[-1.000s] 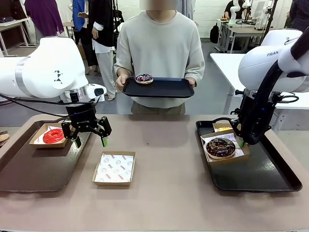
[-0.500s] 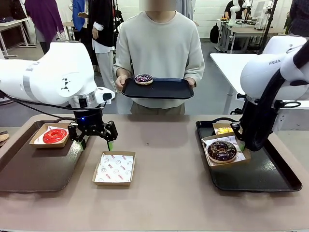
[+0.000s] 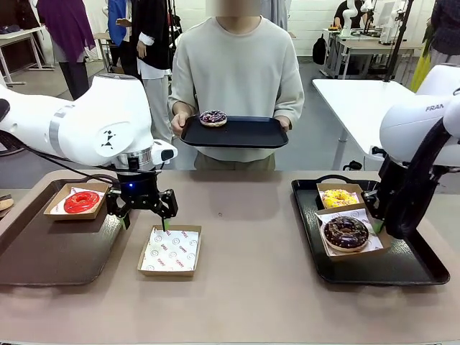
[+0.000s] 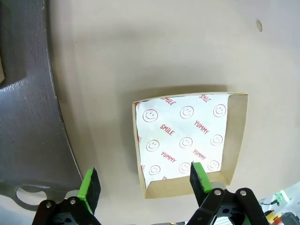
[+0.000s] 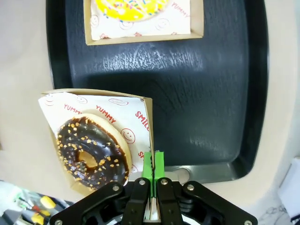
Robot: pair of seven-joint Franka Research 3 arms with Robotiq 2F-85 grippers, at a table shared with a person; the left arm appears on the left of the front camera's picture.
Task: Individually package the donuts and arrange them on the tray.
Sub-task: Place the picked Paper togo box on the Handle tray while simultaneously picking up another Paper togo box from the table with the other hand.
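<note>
Right gripper (image 5: 153,161), pinching box (image 5: 93,93) edge, bare tray (image 5: 206,93) beside

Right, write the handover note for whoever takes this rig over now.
Left end effector: open, holding nothing, above the edge of the empty box on the table.
Right end effector: shut on the rim of the chocolate-donut box, which lies partly over the right tray.
Done: red donut boxed on the left tray; yellow donut boxed at the back of the right tray; chocolate donut boxed.
Left: settle and release the chocolate-donut box; box the purple donut, which sits unboxed on the person's tray, and place it.
</note>
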